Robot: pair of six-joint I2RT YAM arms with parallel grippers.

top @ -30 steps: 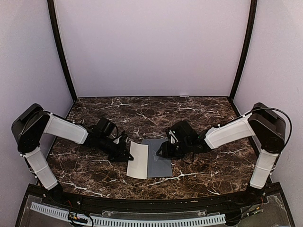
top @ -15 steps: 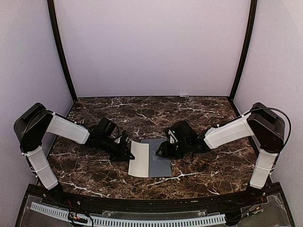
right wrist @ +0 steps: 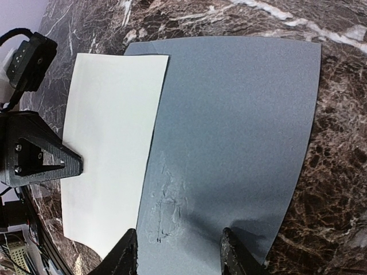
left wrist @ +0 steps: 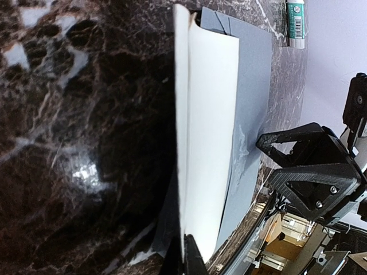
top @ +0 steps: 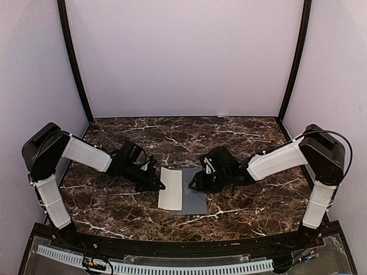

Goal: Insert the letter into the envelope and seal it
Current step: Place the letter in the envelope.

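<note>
Rightward is where the letter [top: 171,196] has gone since a second ago. Then only its right edge met the envelope [top: 195,200]; now the cream sheet overlaps the envelope's left part, and the left arm reaches further in.

From above the sheet looks nearly flat. The left wrist view shows otherwise (it sees the paper almost edge-on): the letter is lifted on its left side and slopes down onto the grey paper. The left tool [top: 156,186] is closed tight on the sheet's left edge, and its fingers meet on the paper at the bottom of that wrist view.

The envelope lies flat on the dark marble surface [top: 109,209] between the two tools. A wrinkled patch near the letter's edge shows best in the wrist views.

The right tool [right wrist: 180,255] stands partly open with nothing between its fingertips [right wrist: 127,255]. They are spread over the envelope's edge on the right arm's side; whether they press on it I cannot tell.

Beyond the envelope, the left wrist view alone shows a small white and green tube [left wrist: 296,23] on the surface.
</note>
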